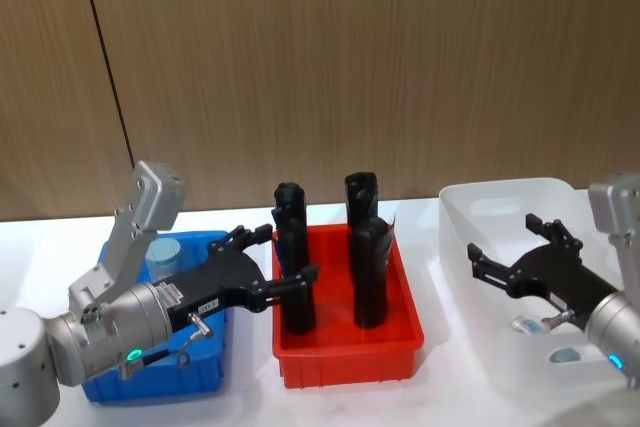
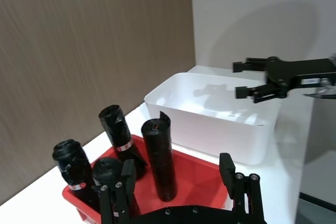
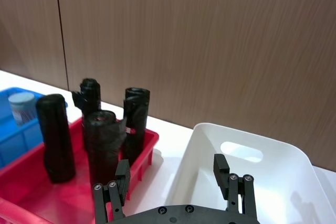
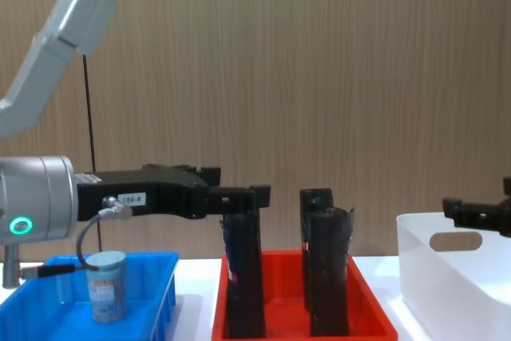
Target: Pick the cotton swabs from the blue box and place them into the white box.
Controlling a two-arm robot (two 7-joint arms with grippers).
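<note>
Blue box (image 1: 200,382) holds one upright tub of cotton swabs (image 1: 163,257), low and to the left of the left pincer (image 1: 285,255), released and empty over the red bin (image 1: 345,367); the right pincer (image 1: 505,242), also released, hovers farther off above the white box (image 1: 500,192)

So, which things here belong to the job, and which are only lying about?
Job: cotton swab tub in the blue box; white box; left gripper over the red bin's left edge, jaws open; right gripper over the white box, jaws open.
Lying about: red bin; black rolls standing in it.
</note>
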